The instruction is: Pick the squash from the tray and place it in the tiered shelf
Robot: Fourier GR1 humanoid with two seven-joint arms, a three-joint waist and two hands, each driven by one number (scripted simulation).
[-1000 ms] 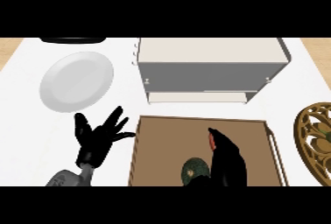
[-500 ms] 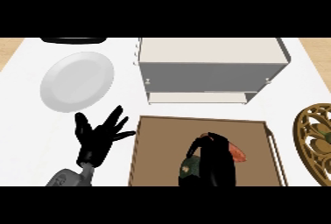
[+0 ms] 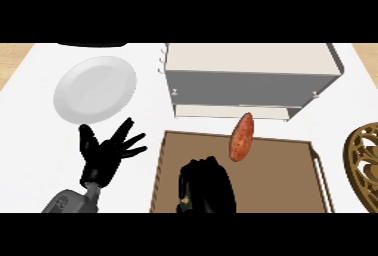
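My right hand (image 3: 208,184) is over the brown tray (image 3: 273,170), near the bottom edge. My fingers are curled round something dark green. I think it is the squash (image 3: 184,201), but my hand hides almost all of it.

An orange, long thing (image 3: 241,136) stands at the tray's far edge, in front of the white tiered shelf (image 3: 247,82). I cannot tell what it is.

My left hand (image 3: 107,152) rests open on the left, fingers spread apart. A white plate (image 3: 94,90) lies beyond it. A gold basket (image 3: 363,165) is cut off at the right.
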